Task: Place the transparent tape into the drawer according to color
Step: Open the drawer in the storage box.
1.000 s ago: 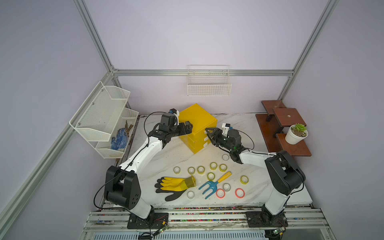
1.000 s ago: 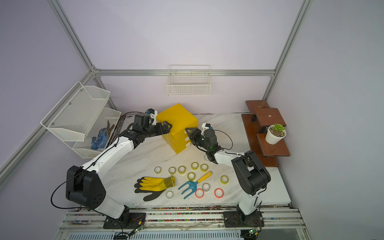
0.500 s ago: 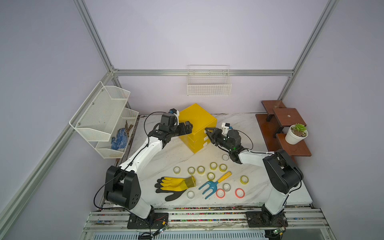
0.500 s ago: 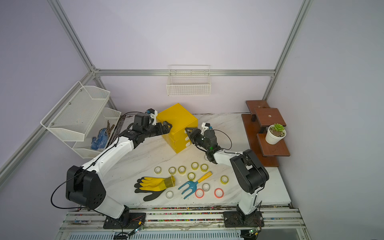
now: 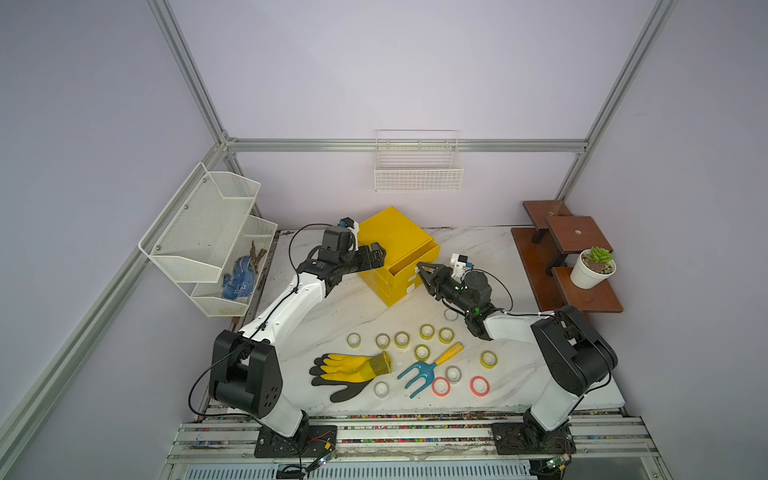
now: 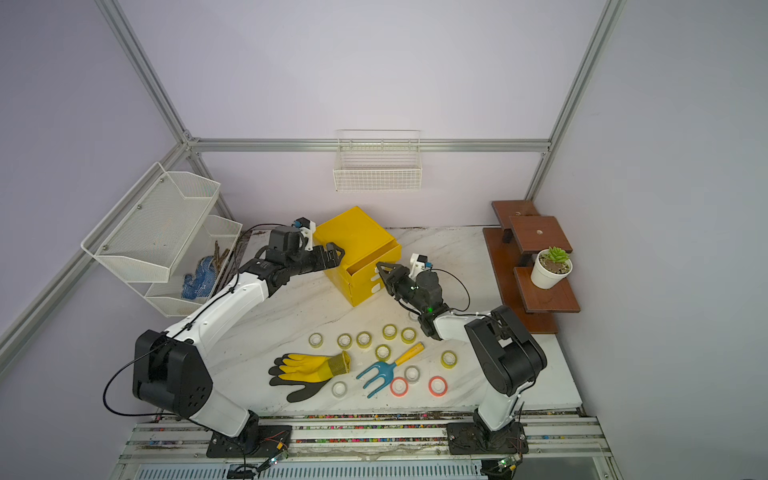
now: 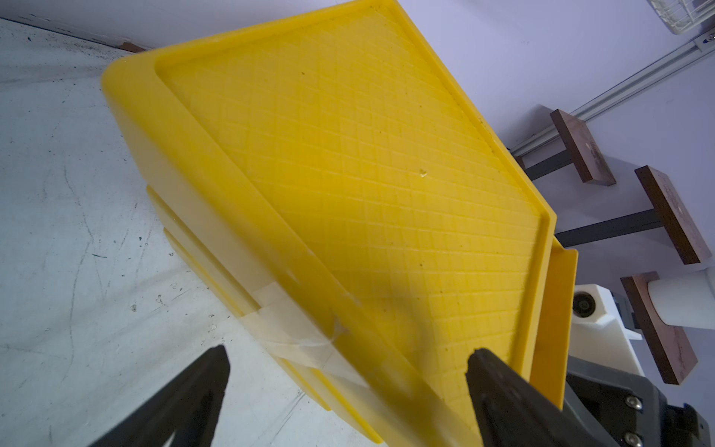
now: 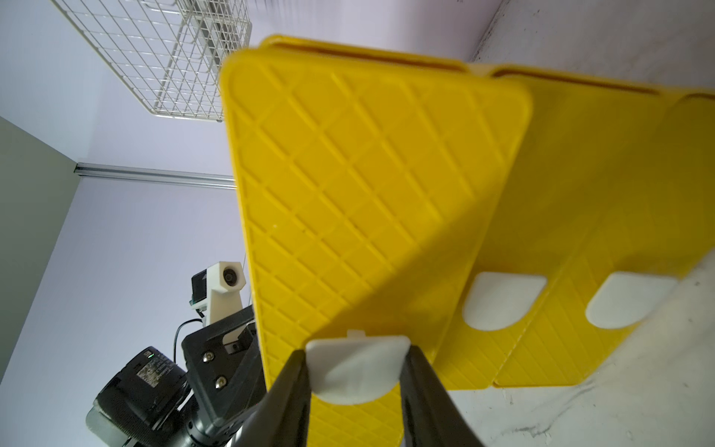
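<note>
The left arm [image 5: 286, 307] and right arm [image 5: 511, 326] wore glossy white shells between boxy black joint housings [image 5: 245, 374]. Thin black cables [image 5: 190, 399] looped alongside. White printed camera mounts [image 5: 457, 262] topped the wrists; a green light [image 5: 476, 309] glowed right of centre.

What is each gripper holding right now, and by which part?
Right gripper pinches the top drawer by its white handle. Left gripper is open, holding nothing.
</note>
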Action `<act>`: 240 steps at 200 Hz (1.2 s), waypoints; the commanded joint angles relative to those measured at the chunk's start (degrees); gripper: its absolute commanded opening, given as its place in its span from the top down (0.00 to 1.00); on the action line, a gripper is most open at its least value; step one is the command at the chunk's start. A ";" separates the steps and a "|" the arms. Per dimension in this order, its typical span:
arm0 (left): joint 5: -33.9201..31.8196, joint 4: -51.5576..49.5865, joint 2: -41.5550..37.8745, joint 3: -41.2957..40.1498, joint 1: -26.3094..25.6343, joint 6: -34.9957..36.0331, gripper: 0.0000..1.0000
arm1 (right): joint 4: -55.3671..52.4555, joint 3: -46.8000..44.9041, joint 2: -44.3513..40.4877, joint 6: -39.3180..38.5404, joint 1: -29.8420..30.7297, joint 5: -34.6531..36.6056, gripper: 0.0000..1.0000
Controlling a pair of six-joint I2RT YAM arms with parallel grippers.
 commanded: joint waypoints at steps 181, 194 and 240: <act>0.82 1.47 -0.23 0.26 0.18 1.65 0.00 | -4.92 -16.35 -20.27 -0.91 -3.69 0.36 0.56; 0.98 1.59 -0.51 0.33 0.14 1.89 0.00 | -4.88 -16.23 -20.45 -1.03 -3.93 -0.01 0.48; 0.34 1.64 -1.63 0.49 0.18 1.98 0.00 | -11.27 -15.91 -24.06 -3.30 -4.62 -0.57 0.35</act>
